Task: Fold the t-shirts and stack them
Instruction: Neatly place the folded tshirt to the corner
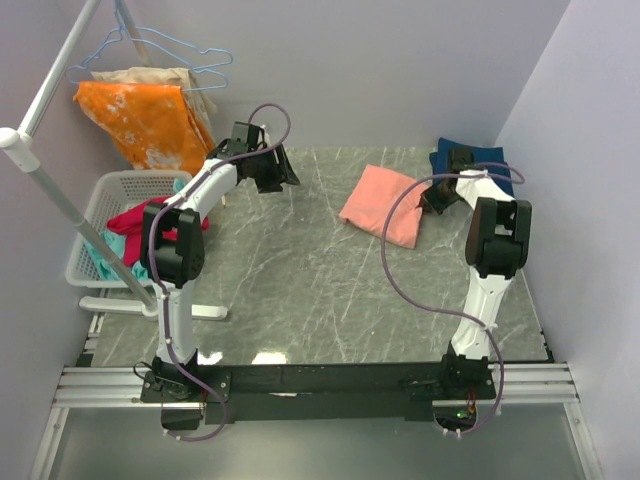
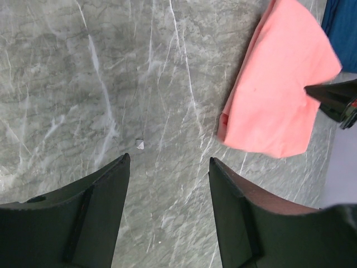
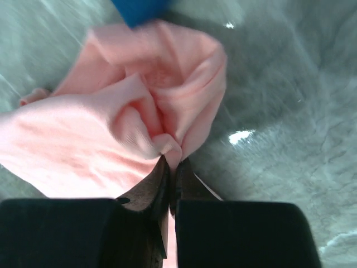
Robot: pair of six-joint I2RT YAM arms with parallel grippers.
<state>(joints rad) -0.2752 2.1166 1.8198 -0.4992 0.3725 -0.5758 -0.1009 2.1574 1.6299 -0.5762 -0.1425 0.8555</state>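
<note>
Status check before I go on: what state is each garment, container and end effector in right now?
salmon-pink t-shirt: folded on the table, one edge bunched up and pinched.
navy t-shirt: lying at the table's far right, not held.
right end effector: shut on the salmon-pink t-shirt.
left end effector: open, empty, over bare table.
orange cloth: hanging up.
basket: holding a red garment.

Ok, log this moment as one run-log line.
right fingers: shut on salmon-pink t-shirt edge | left fingers: open, empty, over table | navy t-shirt: far right corner
</note>
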